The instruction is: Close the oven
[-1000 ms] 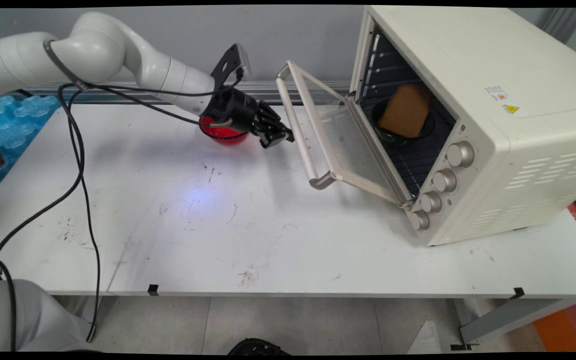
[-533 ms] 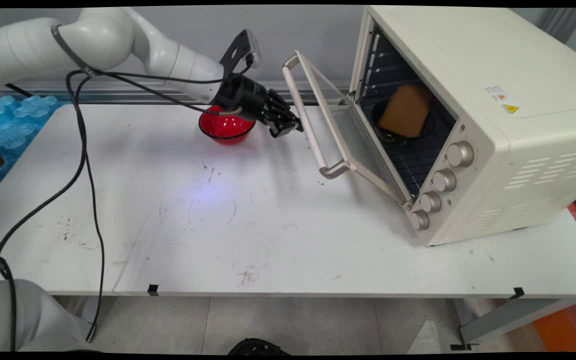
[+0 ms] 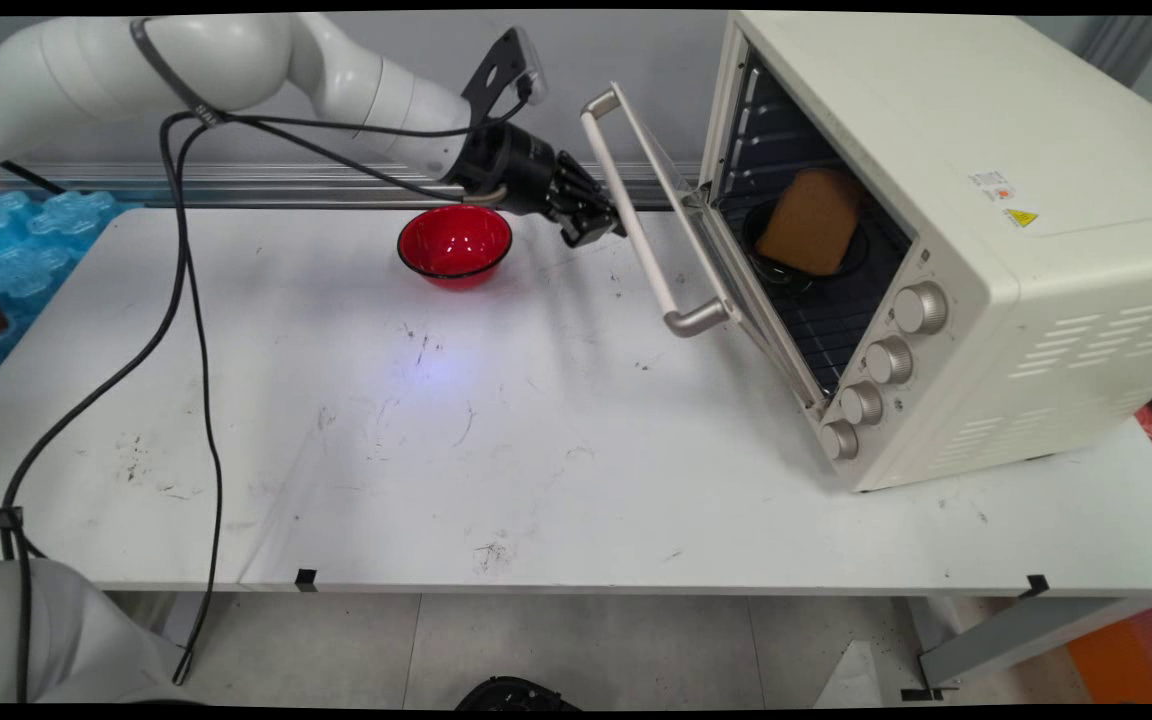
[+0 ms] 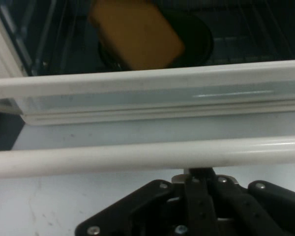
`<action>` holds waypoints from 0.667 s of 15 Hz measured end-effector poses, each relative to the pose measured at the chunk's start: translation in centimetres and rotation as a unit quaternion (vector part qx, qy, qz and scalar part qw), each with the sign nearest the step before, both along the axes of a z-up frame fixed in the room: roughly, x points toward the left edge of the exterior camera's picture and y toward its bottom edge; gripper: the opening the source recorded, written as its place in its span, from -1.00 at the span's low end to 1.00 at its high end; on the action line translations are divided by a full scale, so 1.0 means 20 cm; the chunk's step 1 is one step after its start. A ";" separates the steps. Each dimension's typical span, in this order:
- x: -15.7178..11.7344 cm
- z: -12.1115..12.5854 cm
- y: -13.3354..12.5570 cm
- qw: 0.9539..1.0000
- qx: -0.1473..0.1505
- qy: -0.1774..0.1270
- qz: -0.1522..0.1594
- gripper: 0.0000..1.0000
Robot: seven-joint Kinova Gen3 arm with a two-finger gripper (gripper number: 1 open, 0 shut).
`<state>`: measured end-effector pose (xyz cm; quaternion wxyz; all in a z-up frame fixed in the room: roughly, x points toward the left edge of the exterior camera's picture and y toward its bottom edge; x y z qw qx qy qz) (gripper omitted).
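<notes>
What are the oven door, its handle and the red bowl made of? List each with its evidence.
Oven door: clear pane, probably glass, since it catches a streak of light in the hand view.
Handle: smooth pale bar with a satin sheen, maybe metal.
Red bowl: glossy, with highlights; plastic or enamel, can't tell.

We cannot tell how the gripper (image 3: 601,225) stands: in the hand view the door handle (image 4: 147,157) crosses below the middle and hides its tips. The oven (image 3: 946,240) is cut off at 3 o'clock. The bread (image 3: 811,222) covers most of the dark dish (image 3: 771,265) beneath it. The blue packs (image 3: 16,250) run off at 9 o'clock.
</notes>
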<state>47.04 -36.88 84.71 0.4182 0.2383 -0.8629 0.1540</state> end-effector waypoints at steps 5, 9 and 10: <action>-0.02 0.04 -0.08 1.000 -0.009 -0.001 0.002 -1.00; -0.03 0.07 -0.12 1.000 -0.013 -0.002 0.004 -1.00; -0.03 0.07 -0.13 1.000 -0.014 -0.003 0.004 -1.00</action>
